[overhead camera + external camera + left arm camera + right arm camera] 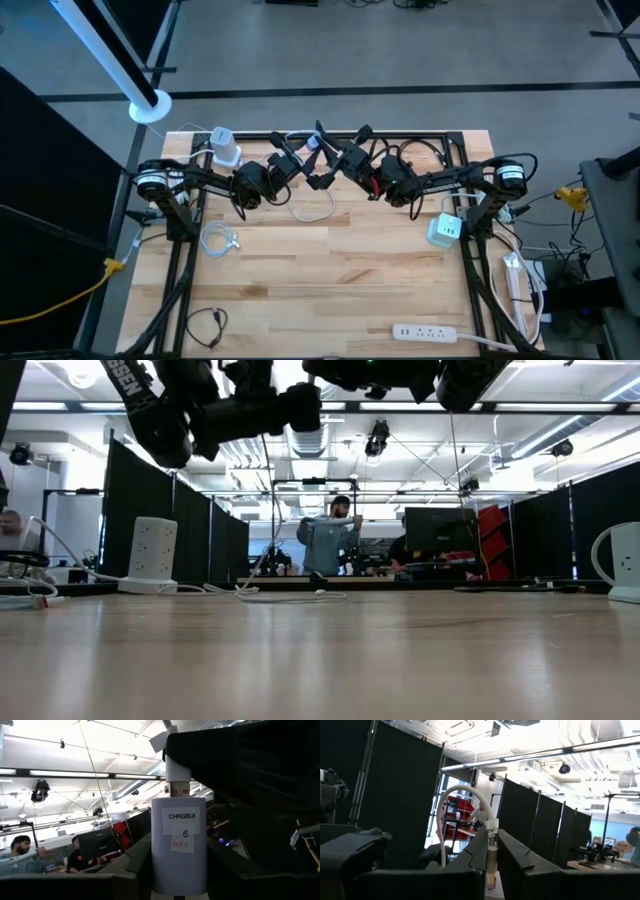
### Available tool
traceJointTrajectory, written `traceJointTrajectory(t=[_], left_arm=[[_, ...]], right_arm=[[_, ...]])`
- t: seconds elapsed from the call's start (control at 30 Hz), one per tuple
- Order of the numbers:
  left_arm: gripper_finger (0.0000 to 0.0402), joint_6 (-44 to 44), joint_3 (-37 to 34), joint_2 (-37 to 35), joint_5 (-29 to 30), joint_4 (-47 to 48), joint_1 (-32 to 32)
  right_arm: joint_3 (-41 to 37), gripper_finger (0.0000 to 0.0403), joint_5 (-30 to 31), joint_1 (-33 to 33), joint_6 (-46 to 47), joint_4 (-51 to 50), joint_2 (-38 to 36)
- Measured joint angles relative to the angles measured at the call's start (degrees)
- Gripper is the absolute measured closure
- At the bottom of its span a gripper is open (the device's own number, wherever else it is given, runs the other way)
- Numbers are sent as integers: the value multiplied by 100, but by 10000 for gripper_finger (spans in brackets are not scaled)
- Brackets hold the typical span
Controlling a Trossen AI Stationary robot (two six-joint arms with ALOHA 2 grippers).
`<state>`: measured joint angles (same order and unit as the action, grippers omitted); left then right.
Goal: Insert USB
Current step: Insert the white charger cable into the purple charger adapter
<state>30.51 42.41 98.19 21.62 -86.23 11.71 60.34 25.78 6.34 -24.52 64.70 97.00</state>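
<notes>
Grippers meet in mid-air over the far middle of the table (330,300), both arms raised well clear of the wood. On the left, the left gripper (300,160) has its fingers clamped on the sides of a white charger block (179,845), whose label reads CHRGBLK and 6; in the left wrist view the block stands upright between the two dark fingers, with a white plug end just above it. Moving right, the right gripper (335,165) has its fingers pressed tight on a white USB cable (465,810) just behind the plug, the cord looping up and over in an arch in the right wrist view. From above, the two grippers sit nose to nose, plug and block right at each other; I cannot tell whether the plug is seated. Below them a slack white loop (315,208) lies on the wood. Further right sits a pale green cube charger (445,230), and near the right edge a white power strip (432,331).
</notes>
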Motion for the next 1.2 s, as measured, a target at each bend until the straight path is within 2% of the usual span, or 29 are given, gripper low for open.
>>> traceJointTrajectory(t=[1.2], left_arm=[[282,6,-12,0,44,126,11]], right_arm=[[4,389,440,5,-22,180,136]])
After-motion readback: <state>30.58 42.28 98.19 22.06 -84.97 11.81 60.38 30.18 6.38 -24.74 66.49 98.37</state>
